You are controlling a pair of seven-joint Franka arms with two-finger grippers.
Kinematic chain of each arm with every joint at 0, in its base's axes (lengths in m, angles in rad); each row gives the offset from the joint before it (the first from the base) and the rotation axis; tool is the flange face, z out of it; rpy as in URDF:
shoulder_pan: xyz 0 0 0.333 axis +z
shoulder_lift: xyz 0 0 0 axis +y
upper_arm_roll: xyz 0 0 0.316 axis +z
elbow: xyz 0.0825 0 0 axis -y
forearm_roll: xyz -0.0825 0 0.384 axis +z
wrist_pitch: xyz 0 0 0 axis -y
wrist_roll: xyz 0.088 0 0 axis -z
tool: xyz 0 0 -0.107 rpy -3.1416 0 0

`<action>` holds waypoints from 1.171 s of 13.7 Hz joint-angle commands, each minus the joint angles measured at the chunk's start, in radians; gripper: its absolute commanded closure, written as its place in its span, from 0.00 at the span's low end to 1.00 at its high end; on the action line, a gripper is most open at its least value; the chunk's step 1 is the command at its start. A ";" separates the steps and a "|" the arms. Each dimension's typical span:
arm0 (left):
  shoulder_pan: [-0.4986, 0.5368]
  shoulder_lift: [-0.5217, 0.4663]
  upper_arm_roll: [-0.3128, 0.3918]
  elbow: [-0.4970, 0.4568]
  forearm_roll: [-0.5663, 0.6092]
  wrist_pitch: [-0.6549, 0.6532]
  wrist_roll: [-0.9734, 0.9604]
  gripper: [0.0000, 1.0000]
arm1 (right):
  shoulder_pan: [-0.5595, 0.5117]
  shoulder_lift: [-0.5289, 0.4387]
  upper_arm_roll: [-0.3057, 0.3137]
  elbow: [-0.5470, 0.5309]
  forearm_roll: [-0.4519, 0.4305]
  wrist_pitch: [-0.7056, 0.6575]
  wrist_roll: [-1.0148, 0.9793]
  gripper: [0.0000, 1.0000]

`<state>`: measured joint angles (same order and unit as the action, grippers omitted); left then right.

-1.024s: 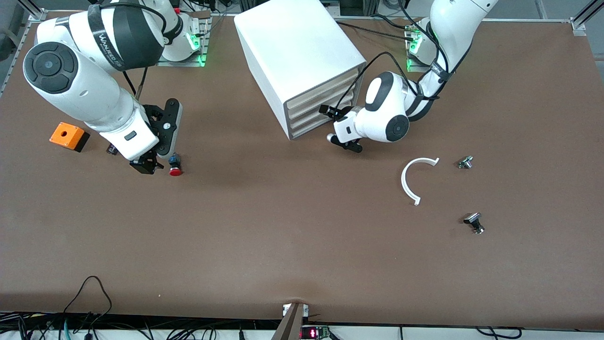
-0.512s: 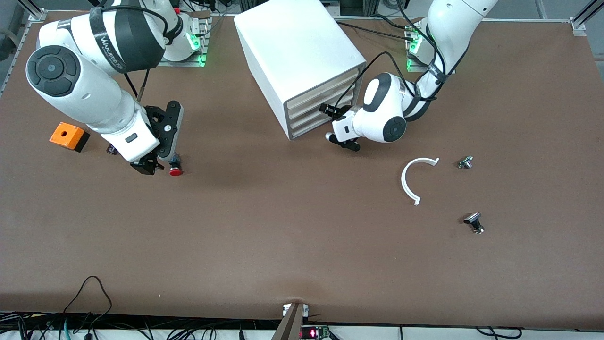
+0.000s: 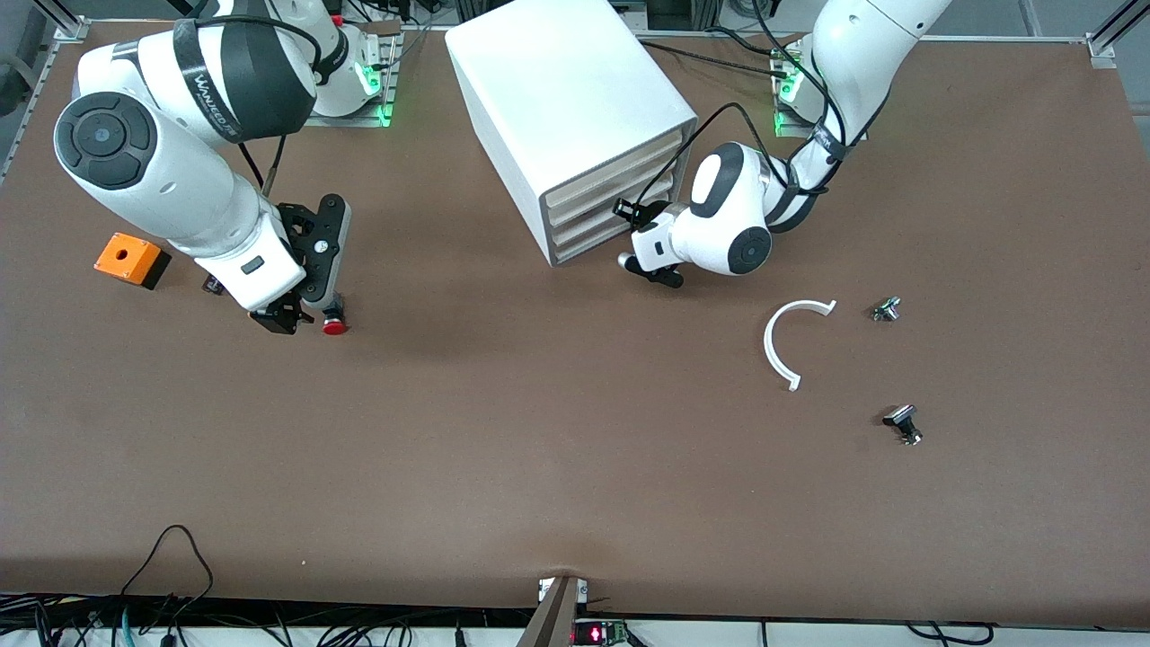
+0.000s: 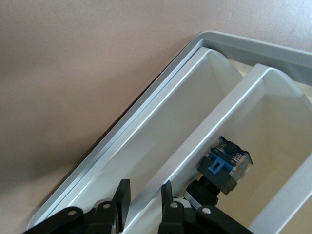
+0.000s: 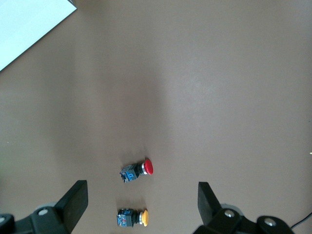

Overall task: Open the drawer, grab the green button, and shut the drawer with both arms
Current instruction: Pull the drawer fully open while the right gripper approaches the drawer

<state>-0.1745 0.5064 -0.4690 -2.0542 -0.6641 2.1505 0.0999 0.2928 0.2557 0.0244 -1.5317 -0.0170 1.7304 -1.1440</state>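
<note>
The white cabinet (image 3: 566, 90) stands at the robots' edge of the table. Its bottom drawer (image 3: 588, 244) looks pushed in or nearly so. My left gripper (image 3: 623, 261) is at that drawer's front. In the left wrist view my left gripper (image 4: 144, 187) is closing on the drawer's flared lip (image 4: 204, 131), one finger on each side. A button with a dark blue-black body (image 4: 224, 165) lies in the drawer just inside the lip; its cap is hidden by my finger. My right gripper (image 3: 286, 316) is open over the table toward the right arm's end.
A red-capped button (image 3: 334, 323) (image 5: 139, 170) and a yellow-capped button (image 5: 132, 218) lie under my right gripper (image 5: 141, 195). An orange box (image 3: 131, 259) sits near them. A white C-shaped ring (image 3: 791, 346) and two small metal parts (image 3: 886, 309) (image 3: 903, 422) lie toward the left arm's end.
The left arm's elbow and hand have shifted slightly toward the cabinet. The right arm has drifted a little. The drawer has not visibly moved.
</note>
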 commanded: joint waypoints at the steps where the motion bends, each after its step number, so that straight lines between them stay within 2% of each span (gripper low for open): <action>1: 0.009 -0.015 0.018 -0.006 -0.009 -0.029 -0.002 0.84 | 0.003 0.014 -0.003 0.027 0.003 -0.005 0.010 0.00; 4: 0.015 -0.020 0.033 0.000 -0.008 -0.041 0.008 0.93 | 0.003 0.016 -0.003 0.027 0.003 -0.005 0.010 0.00; 9: 0.021 -0.019 0.099 0.028 -0.006 -0.063 0.009 0.93 | 0.005 0.037 -0.003 0.041 0.003 0.038 -0.002 0.00; 11: 0.021 -0.019 0.124 0.048 -0.006 -0.067 0.003 0.93 | 0.008 0.071 0.006 0.082 0.003 0.078 -0.013 0.00; 16: 0.021 -0.011 0.197 0.103 0.005 -0.112 0.003 0.93 | 0.075 0.186 0.034 0.243 0.008 0.081 -0.011 0.00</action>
<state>-0.1606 0.5035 -0.3155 -1.9835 -0.6610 2.0674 0.1481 0.3345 0.3725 0.0481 -1.3950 -0.0157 1.8259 -1.1473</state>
